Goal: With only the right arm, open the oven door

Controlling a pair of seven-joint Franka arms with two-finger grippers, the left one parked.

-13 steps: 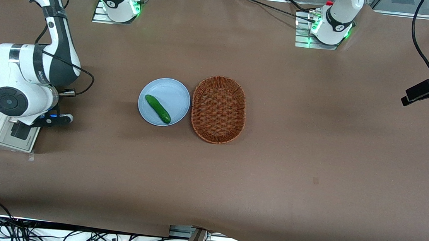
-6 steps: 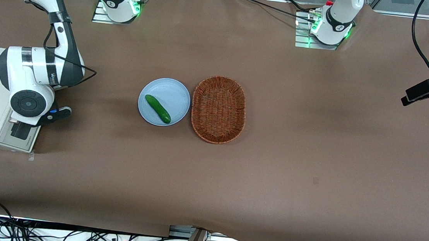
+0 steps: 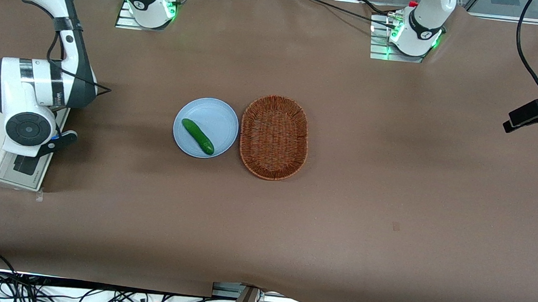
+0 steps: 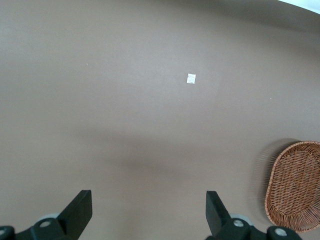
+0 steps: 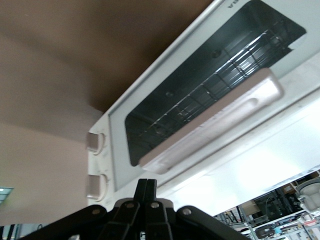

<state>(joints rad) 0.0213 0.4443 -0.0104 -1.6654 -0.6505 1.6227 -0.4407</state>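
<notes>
End effector (image 5: 146, 192) shifted, oven door (image 5: 200, 85) closed

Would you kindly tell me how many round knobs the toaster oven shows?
2, both on the cream-white toaster oven beside its glass door: one knob, the other nearer the right arm's pincer, which is shut.
</notes>
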